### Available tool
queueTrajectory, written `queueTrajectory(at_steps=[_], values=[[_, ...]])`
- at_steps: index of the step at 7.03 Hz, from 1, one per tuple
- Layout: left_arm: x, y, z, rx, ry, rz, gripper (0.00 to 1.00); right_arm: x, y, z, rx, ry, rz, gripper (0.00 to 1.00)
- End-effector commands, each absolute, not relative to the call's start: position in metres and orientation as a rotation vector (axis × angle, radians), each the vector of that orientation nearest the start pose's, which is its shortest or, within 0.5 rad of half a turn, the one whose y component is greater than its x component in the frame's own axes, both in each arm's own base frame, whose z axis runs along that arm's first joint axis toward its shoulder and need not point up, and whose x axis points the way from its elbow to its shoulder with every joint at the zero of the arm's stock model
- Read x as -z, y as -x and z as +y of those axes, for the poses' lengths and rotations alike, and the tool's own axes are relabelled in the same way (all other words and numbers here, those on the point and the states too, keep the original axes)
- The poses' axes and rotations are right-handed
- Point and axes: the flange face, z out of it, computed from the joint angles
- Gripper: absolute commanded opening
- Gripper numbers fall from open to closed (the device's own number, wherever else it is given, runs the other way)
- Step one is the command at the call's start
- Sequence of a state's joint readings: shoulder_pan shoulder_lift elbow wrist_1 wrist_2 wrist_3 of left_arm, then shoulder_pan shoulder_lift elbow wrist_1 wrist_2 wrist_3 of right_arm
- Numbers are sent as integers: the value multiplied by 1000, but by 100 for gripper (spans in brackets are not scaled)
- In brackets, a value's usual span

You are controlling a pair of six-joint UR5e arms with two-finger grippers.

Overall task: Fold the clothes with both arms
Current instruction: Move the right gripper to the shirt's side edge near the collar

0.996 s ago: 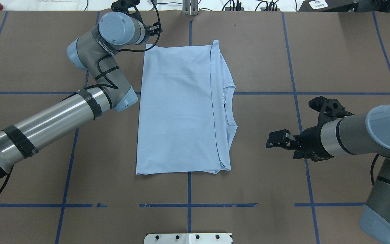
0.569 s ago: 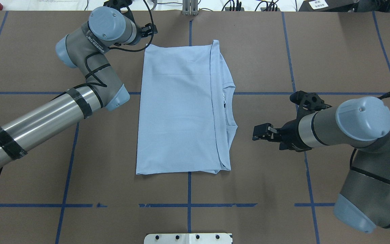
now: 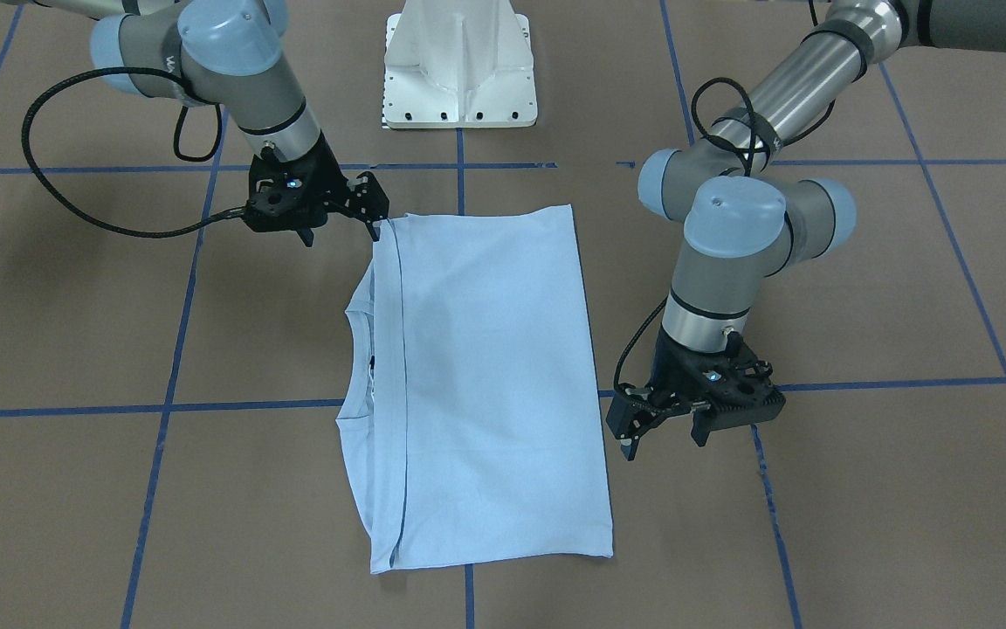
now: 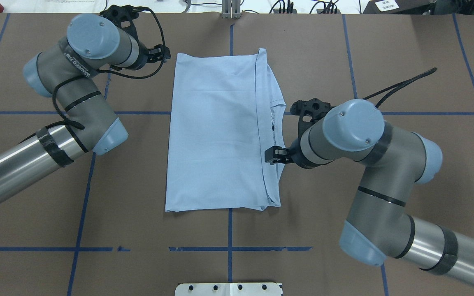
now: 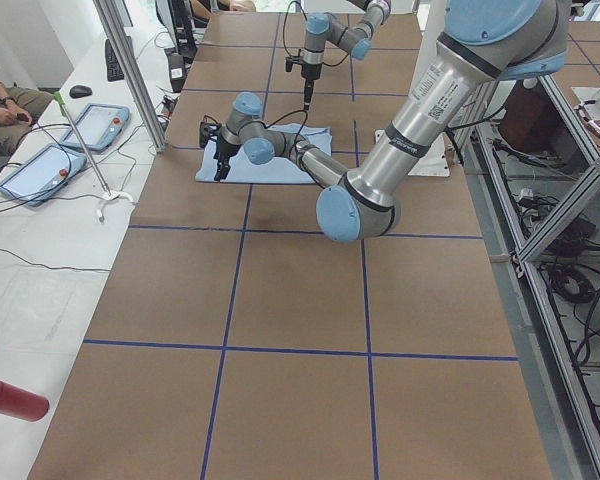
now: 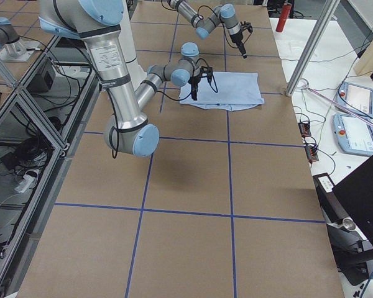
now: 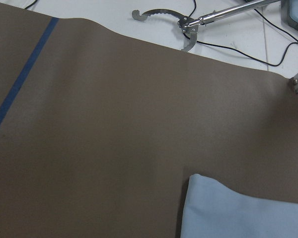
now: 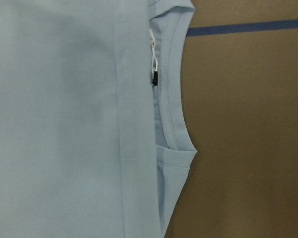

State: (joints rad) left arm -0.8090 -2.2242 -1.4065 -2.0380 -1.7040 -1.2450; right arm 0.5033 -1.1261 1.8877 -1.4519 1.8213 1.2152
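The light blue T-shirt (image 4: 216,131) lies flat and folded on the brown table, its round collar (image 8: 170,99) along the edge toward my right arm. A dark logo tag (image 8: 154,78) shows inside the neck. My right gripper (image 4: 273,156) hovers open over that collar-side edge; in the front-facing view it (image 3: 340,236) stands by the shirt's near corner. My left gripper (image 4: 161,53) is open, just outside the far corner on my left, and the left wrist view shows that corner (image 7: 243,208). Neither gripper holds cloth.
Blue tape lines (image 4: 228,248) cross the table. The white pedestal base (image 3: 459,70) stands at the robot's edge. A metal reacher tool (image 7: 188,25) and cables lie on the white bench beyond the far edge. Tablets (image 5: 50,160) and a red cylinder (image 5: 10,398) sit beside the table.
The right arm has swung in from the right, bringing its gripper over the collar-side edge. The left arm has pulled leftward, a little away from the far corner.
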Motion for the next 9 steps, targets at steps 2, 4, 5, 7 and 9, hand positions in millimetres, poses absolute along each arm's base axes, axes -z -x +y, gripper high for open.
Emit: queueTrajectory(at_steps=[2, 4, 5, 7, 9], values=[[-293, -408, -588, 360, -412, 891, 100, -226, 531, -354, 226, -251, -701, 100], [-294, -411, -586, 356, -411, 897, 100, -246, 552, -354, 255, -243, -636, 100], [-294, -419, -580, 345, -407, 901, 100, -258, 564, -350, 260, -227, -583, 100], [-294, -422, -578, 343, -403, 905, 100, -263, 572, -342, 270, -234, -542, 100], [-294, -424, -575, 340, -402, 905, 100, -264, 576, -339, 276, -230, -541, 100]])
